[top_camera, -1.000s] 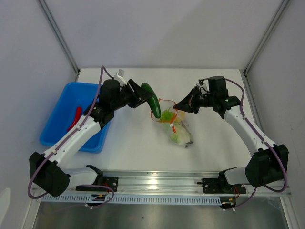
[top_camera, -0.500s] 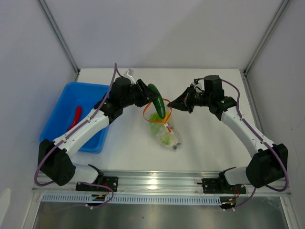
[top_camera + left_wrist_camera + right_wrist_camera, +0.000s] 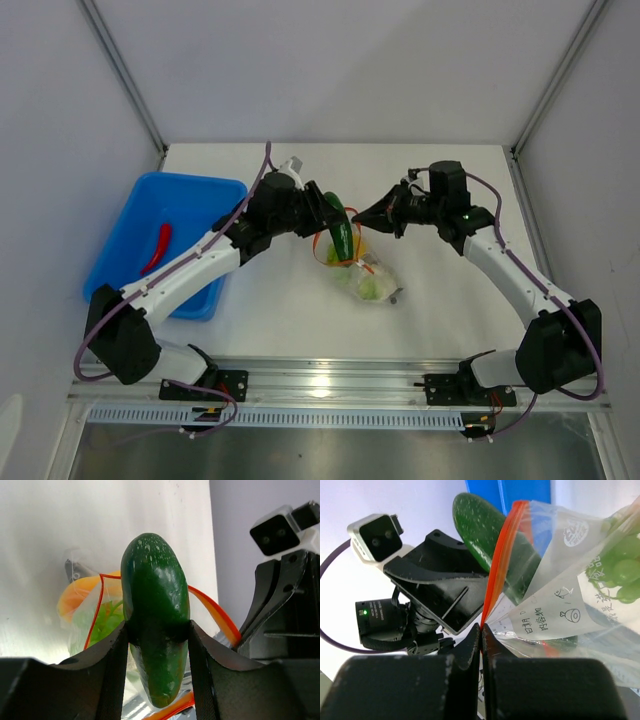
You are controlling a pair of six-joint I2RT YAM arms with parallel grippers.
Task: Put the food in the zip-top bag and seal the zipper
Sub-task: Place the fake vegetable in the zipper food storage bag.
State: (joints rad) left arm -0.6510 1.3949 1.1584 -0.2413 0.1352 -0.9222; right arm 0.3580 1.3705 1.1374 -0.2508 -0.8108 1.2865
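The left gripper clamps the rigid, glossy cucumber at its middle, a sound hold on something likely slippery, with its tip at the mouth of the zip-top bag at mid-table. The right gripper is pinched shut on the zipper, holding up light, limp film that would probably fold otherwise. The mouth stands open; bare table lies near and left of it.
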